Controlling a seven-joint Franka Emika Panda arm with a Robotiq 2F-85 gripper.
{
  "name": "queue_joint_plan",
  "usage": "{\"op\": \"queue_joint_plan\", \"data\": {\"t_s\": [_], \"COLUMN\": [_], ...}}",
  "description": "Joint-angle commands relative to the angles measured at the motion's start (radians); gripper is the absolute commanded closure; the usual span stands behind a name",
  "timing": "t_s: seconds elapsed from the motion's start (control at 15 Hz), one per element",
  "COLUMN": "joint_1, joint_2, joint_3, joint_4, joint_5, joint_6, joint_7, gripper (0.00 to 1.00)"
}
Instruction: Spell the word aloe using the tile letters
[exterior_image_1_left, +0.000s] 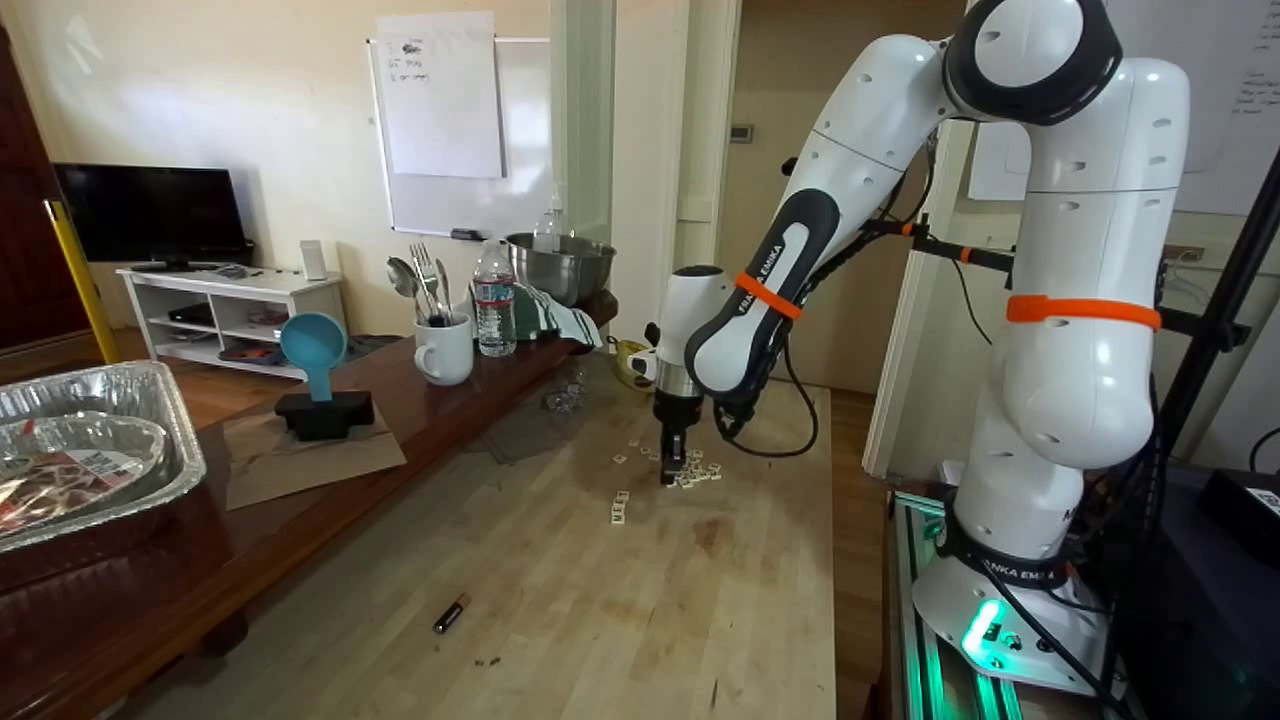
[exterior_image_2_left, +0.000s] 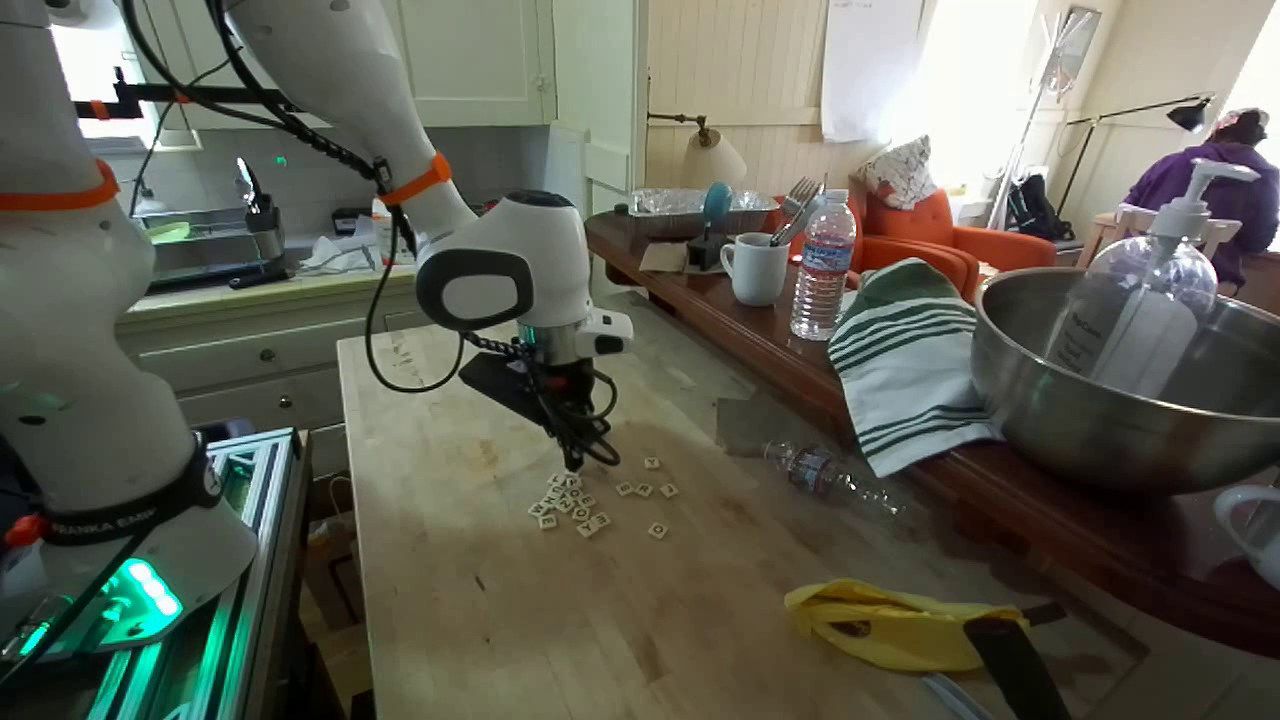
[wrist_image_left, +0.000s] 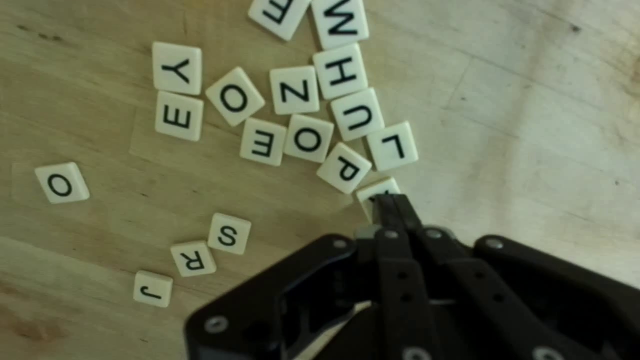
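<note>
Tiles (wrist_image_left: 308, 139) on bench (exterior_image_1_left: 640, 620), loose heap by the hand (wrist_image_left: 393, 197); each square, one side long as the next, letters turned every way. Wrist view reads clearest: W (wrist_image_left: 345, 22), H (wrist_image_left: 341, 71), U (wrist_image_left: 357, 114), L (wrist_image_left: 392, 146) run far to near, crooked, bending right; W on its side. Hand pressed together over one tile (wrist_image_left: 369, 197), masking most of its letter; contact can't be told. W and an E (wrist_image_left: 280, 15) cut off at far edge. Short tile row (exterior_image_1_left: 619, 507), axis near to far, and battery (exterior_image_1_left: 452, 613) at near left, seen in an exterior view alone; row's letters too small to read.
</note>
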Motion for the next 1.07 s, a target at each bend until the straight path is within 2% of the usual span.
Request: {"op": "queue_joint_plan", "data": {"t_s": [0.0,0.47,0.8,1.0], "joint_1": [-0.008,-0.001,-0.008,-0.011], "joint_2": [0.037,0.021,-0.009,-0.027], "joint_3": [0.023,0.028,0.05,0.041], "joint_4": [-0.003,-0.018,-0.023,-0.031], "joint_5": [0.015,0.049,0.145,0.148], "joint_6": [-0.001,-0.014,-0.015,-0.012], "joint_7": [0.05,0.187,0.19,0.209], "gripper": [1.0,1.0,1.0,1.0]}}
